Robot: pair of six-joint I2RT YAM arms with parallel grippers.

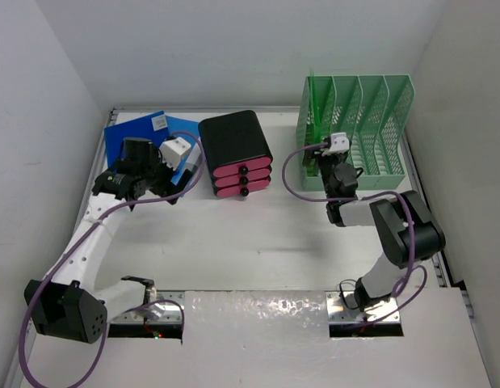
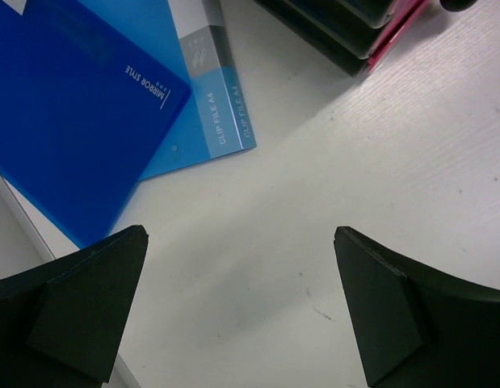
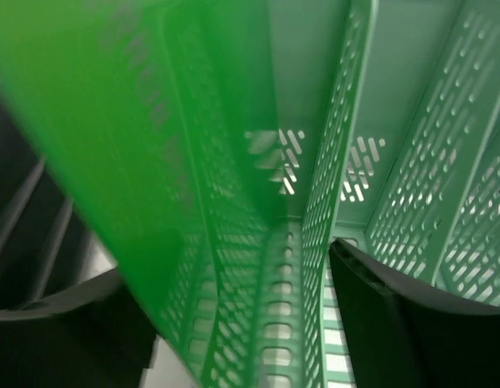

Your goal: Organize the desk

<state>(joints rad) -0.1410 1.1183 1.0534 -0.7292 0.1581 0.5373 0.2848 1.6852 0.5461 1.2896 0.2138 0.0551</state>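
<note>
top view: the desk, a wide white tabletop with thin metal rails, fills the middle of the frame, and both arm bases sit at its near edge. at the back left lie blue folders, partly covered by the left arm. the left gripper hangs above their right edge, its fingers too dark and small here to read. just to the right stands a black box of pink drawers. at the back right stands a mint-green mesh file rack, with a brighter green sheet upright in its leftmost slot. the right gripper is at the front of the rack, its tips hidden by the wrist.

left wrist view: the left gripper's two black fingers stand wide apart with nothing between them, above bare white desk. a dark blue folder lies at upper left, overlapping a lighter blue clip file; both are cut off by the frame. a corner of the drawer box shows at top right.

right wrist view: close and blurred. the right gripper's fingers are spread, one to each side. between them are the green sheet, slanting across the left half, and a mesh divider of the rack. the left finger is mostly in view beside the sheet, and whether it touches the sheet cannot be told.
</note>
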